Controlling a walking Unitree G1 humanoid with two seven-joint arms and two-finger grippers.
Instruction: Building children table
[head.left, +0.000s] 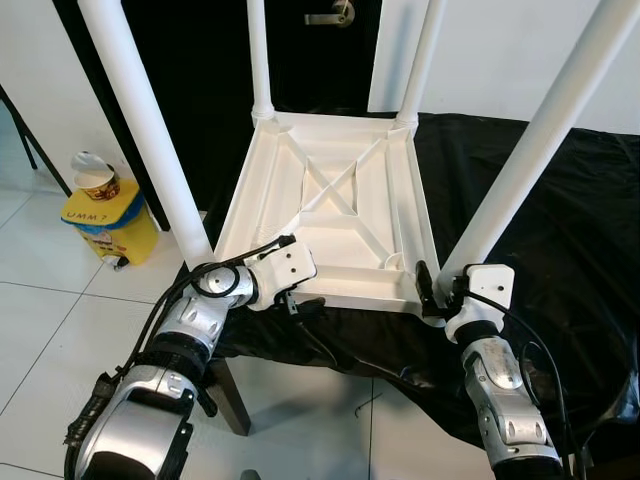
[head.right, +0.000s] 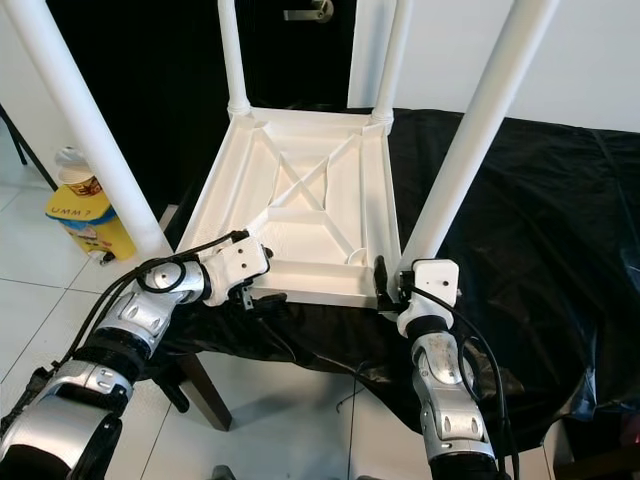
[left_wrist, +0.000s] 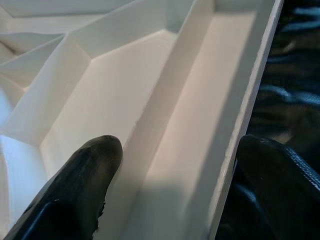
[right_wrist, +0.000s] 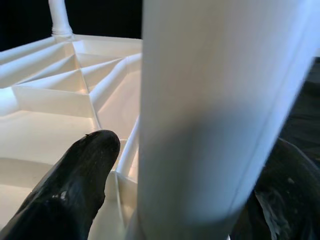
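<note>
Gripping the near rim of the upturned children table (head.left: 330, 205), my left end effector (head.left: 290, 297) has one black finger (left_wrist: 75, 195) inside the ribbed underside and the other outside against the black cloth (head.left: 560, 230), so its fingers are clamped on the rim wall between them. My left wrist view gives that detail close up: the thin white edge runs between the two pads, with an inner rib just beyond the inside finger. The head views cannot show that, since the white wrist housing covers most of the fingers there.

To the right of it, at the near right corner, my right end effector (head.left: 430, 292) is open around the base of the near right leg (head.left: 540, 140). The right wrist view shows the white tube standing between my two fingers (right_wrist: 70, 195), with a gap between it and the left finger, and the far left leg (right_wrist: 59, 17) small in the distance. From the head, that end effector shows as a black fingertip beside the corner socket.

Beyond my end effectors the tabletop lies face down on the cloth-covered table, its cross-braced underside up and all four white legs pointing upward. The near left leg (head.left: 150, 130) rises just past my left wrist.

Far off to the left of my left arm, a yellow container (head.left: 110, 222) with a cup on top sits on the tiled floor (head.left: 50, 320).
</note>
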